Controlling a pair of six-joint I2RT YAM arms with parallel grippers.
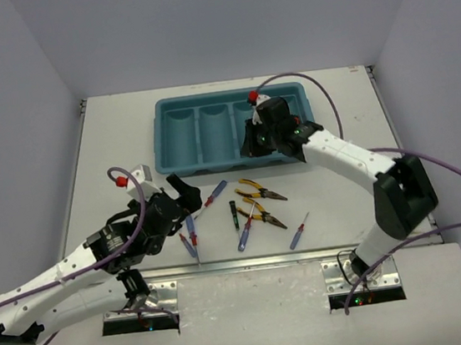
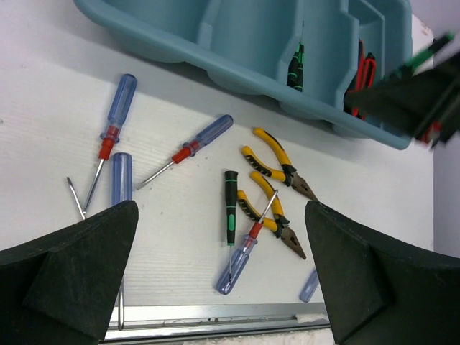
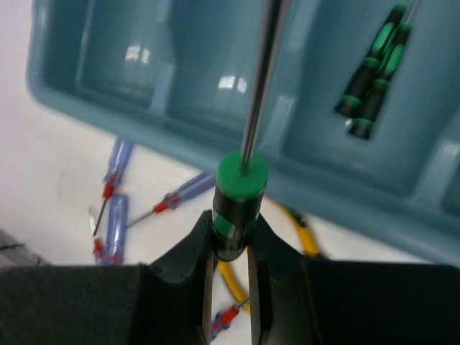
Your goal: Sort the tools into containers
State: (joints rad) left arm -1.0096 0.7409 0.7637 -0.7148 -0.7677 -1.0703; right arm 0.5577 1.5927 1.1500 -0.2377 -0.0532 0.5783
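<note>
Right hand (image 3: pixel 231 243) clamps black-and-green screwdriver (image 3: pixel 241 181) over teal tray (image 3: pixel 338 198); next, drop beside matching screwdrivers (image 3: pixel 374 75). Left hand (image 1: pixel 185 190) apart, empty.

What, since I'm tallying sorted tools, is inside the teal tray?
In the tray, black-and-green screwdrivers lie in one compartment, red-and-black utility knives in the end one beside it; the other two look bare. From above, the right gripper hides part of both.

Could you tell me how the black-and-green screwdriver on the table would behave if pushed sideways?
Its round, slim handle suggests the screwdriver would probably roll rather than slide. It looks rigid and light, so unlikely to bend. The pliers close beside it might stop it.
</note>
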